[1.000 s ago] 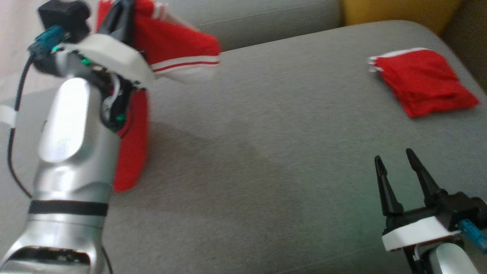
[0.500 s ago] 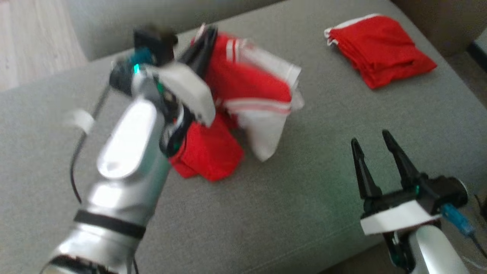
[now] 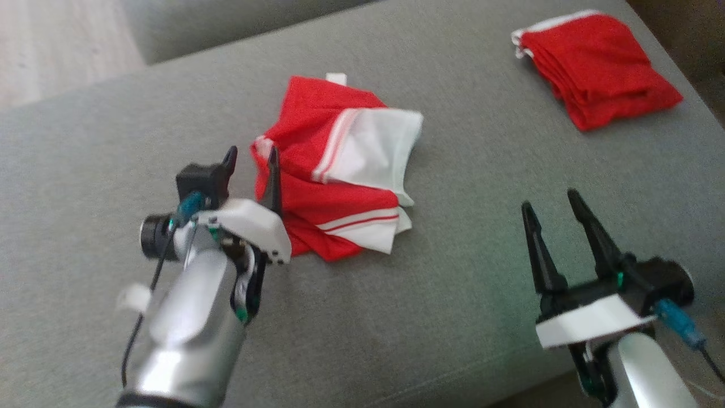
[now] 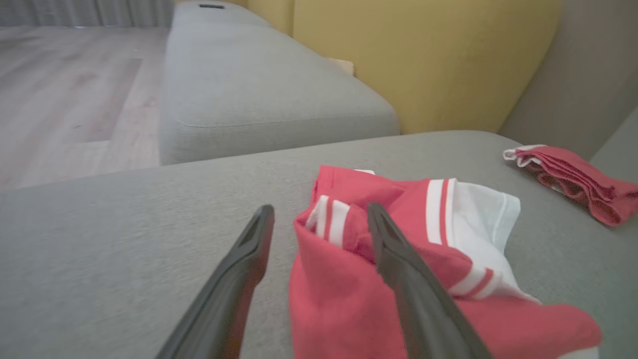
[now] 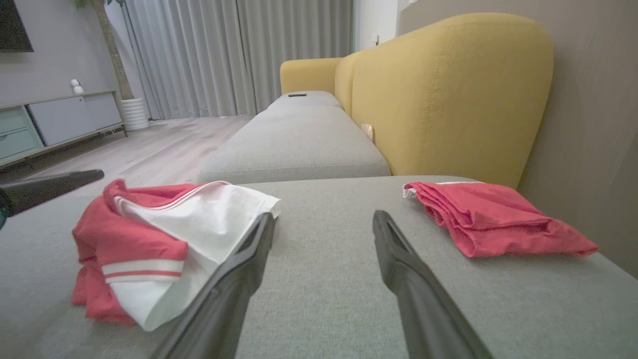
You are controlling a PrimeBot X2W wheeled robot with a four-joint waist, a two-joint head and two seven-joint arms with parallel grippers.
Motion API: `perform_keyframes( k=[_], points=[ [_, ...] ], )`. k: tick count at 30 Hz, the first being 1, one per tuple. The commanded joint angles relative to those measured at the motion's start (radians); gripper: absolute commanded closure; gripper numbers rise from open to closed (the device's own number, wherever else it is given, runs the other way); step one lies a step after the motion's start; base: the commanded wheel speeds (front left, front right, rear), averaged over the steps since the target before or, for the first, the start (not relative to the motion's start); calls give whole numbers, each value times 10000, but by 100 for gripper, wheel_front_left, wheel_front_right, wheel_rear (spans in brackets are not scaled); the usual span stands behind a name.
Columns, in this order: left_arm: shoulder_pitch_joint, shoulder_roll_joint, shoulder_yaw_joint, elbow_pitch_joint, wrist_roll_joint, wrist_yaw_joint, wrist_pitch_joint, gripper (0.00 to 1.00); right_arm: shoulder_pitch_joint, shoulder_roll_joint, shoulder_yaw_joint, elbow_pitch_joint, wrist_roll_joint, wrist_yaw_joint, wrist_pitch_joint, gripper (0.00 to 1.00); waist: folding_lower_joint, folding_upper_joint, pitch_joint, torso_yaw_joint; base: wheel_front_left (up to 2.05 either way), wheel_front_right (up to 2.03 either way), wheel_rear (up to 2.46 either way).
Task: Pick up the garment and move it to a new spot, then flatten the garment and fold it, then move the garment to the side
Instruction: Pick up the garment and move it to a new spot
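The garment lies crumpled mid-cushion, the left gripper spread wide at its edge and the right gripper open, both empty, so flattening seems next: pinch corners, pull apart.

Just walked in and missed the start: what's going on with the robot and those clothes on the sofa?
The robot is working on a red-and-white garment that lies crumpled, not yet flattened, on the grey sofa. Its left gripper is open at the garment's left edge, not gripping it. The right gripper is open too, off to the side, holding nothing. A second red garment lies folded near the sofa's far right corner.
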Motion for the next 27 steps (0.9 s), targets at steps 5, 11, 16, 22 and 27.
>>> perform_keyframes(
  k=[5, 11, 16, 22, 27],
  points=[
    [2472, 179, 977, -2980, 642, 646, -121, 0, 891, 106, -159, -16, -222, -7, -109, 0, 0, 0, -1516, 1270, 0, 0, 0],
    [4201, 179, 1598, -4895, 1197, 848, -122, 0, 1344, 261, -390, 129, -267, -7, -109, 0, 0, 0, -2094, 1989, 0, 0, 0],
    [5663, 178, 2052, -6467, 1795, 915, -123, 0, 1627, 425, -548, 247, -325, -7, -109, 0, 0, 0, -2537, 2416, 0, 0, 0],
    [7054, 178, 2262, -7658, 2490, 699, -123, 0, 1978, 591, -813, 284, -367, -7, -109, 0, 0, 0, -2953, 2709, 0, 0, 0],
    [7933, 178, 2218, -7855, 2605, 695, -123, 0, 2360, 636, -666, 438, -453, -7, -109, 0, 0, 0, -3223, 2854, 0, 0, 0]
  ],
)
